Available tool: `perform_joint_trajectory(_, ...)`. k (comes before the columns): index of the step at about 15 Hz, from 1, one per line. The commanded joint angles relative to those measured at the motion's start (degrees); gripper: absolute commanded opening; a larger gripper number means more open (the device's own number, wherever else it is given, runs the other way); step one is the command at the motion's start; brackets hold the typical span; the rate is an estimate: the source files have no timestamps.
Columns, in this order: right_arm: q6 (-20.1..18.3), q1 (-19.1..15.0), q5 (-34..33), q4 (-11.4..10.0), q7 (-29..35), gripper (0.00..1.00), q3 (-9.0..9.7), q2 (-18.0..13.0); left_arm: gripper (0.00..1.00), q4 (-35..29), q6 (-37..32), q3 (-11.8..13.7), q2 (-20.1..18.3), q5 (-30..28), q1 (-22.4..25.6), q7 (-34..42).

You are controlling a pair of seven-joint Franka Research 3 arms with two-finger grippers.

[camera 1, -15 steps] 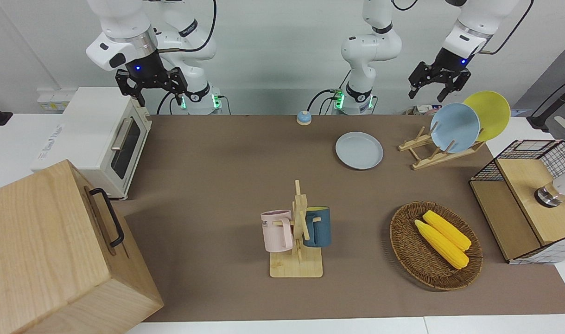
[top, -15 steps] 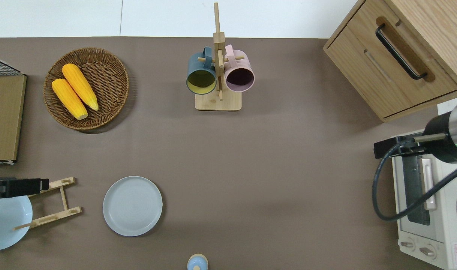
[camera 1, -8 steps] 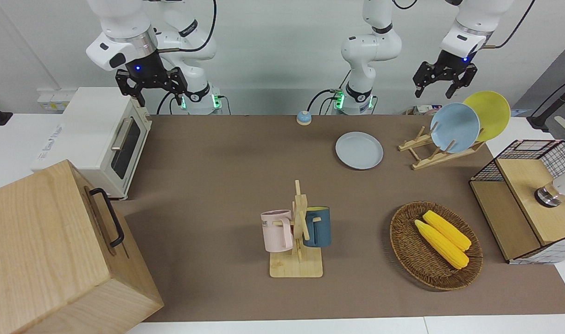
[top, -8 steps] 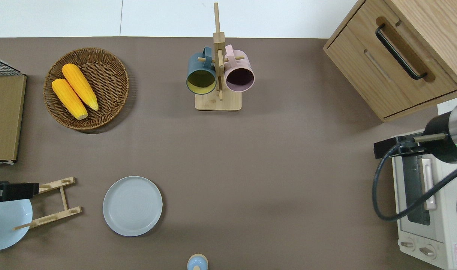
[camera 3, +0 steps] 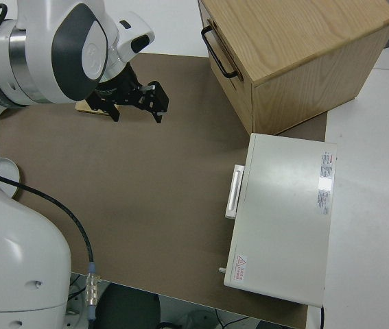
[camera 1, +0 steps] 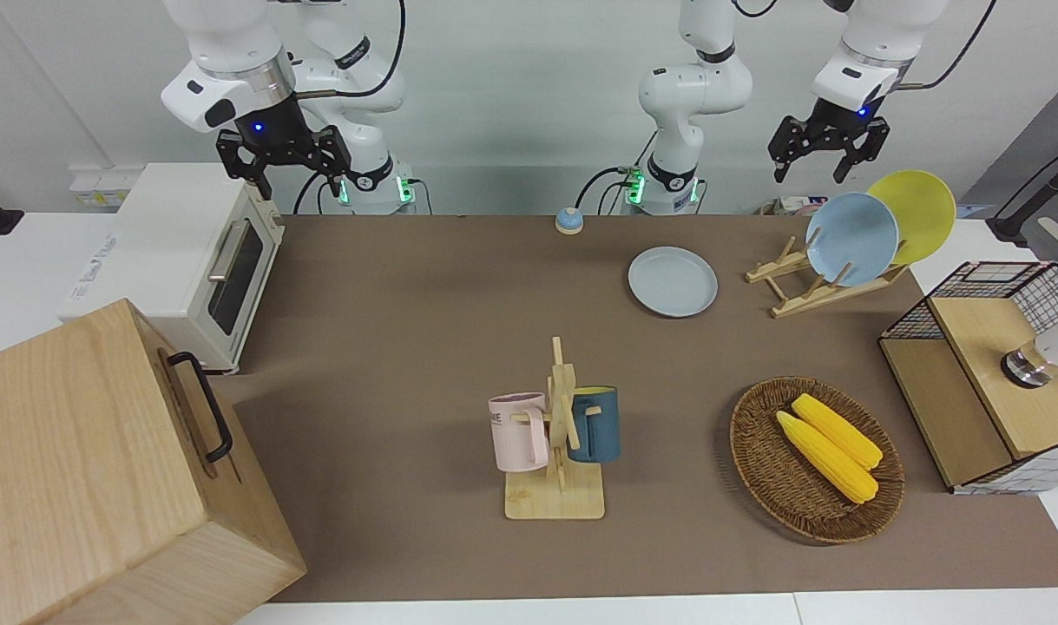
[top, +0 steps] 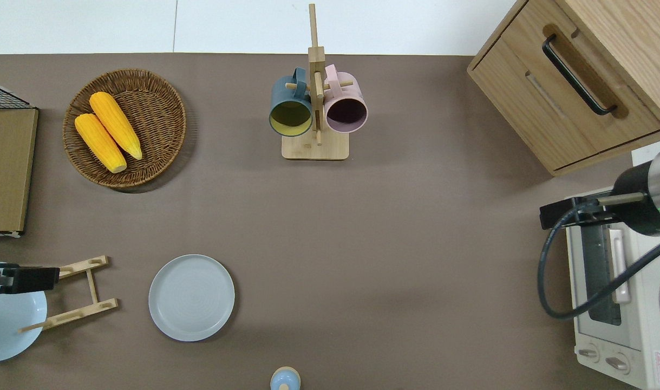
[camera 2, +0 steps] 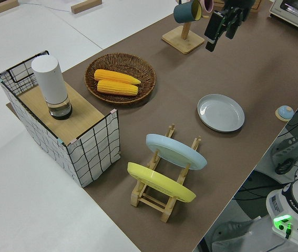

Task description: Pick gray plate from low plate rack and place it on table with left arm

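My left gripper [camera 1: 827, 156] hangs released over the low plate rack [camera 1: 806, 282], while the gray plate [camera 1: 673, 280] (already flat on the surface [camera 1: 424, 330]) lies beside that rack, toward the right arm's end.

The left arm is raised at its own end of the table, wrist bent downward, and its gripper [camera 1: 824, 160] hangs in the air with the two black fingers [camera 1: 778, 162] spread apart and nothing between them. The right arm is parked, its gripper [camera 1: 283, 167] pointing down with the fingers apart and empty too.
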Motion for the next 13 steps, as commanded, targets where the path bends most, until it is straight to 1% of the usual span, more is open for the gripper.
perform_joint_trajectory(1, -0.8, -0.4, 0.3, 0.3, 0.0, 0.990, 0.38, -0.1, 0.99, 0.8, -1.4, 1.0, -0.1, -0.8, -0.8, 0.3)
perform_joint_trajectory(8, -0.8, -0.4, 0.3, 0.3, -0.1, 0.987, 0.29, -0.1, 0.99, 0.9, -1.4, 0.3, -0.3, -1.3, -1.0, 2.9)
perform_joint_trajectory(13, -0.8, -0.4, 0.3, 0.3, -0.1, 0.990, 0.38, -0.1, 0.99, 0.8, -1.4, 0.0, -0.4, -1.4, -1.0, 2.9)
